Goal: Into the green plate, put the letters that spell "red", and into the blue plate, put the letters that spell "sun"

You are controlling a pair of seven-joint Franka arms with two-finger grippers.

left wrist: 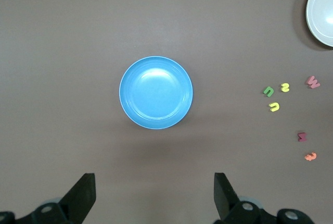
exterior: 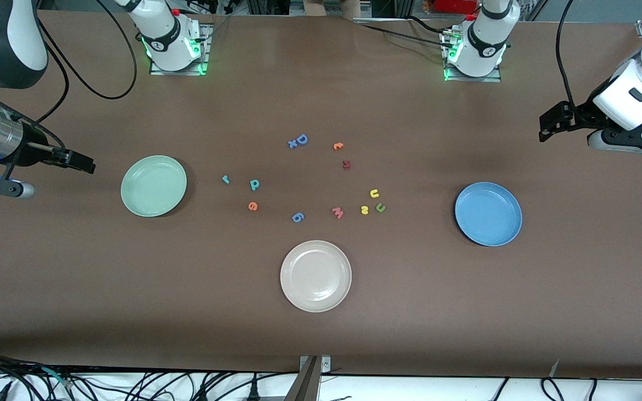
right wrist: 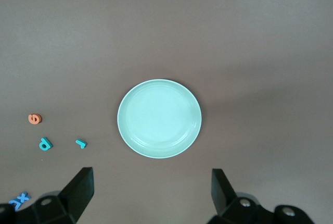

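Between the green plate (exterior: 154, 185) and blue plate (exterior: 488, 214) lie tiny teal, orange, yellow and olive letters (exterior: 252, 206); left gripper (exterior: 547, 127) and right gripper (exterior: 81, 163) hover open, empty.

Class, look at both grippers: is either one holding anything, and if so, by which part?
Nothing is held. The left gripper and the right gripper are both open and empty.

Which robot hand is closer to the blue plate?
Left. The left gripper hangs open above the table near the blue plate; the right gripper waits open beside the green plate.
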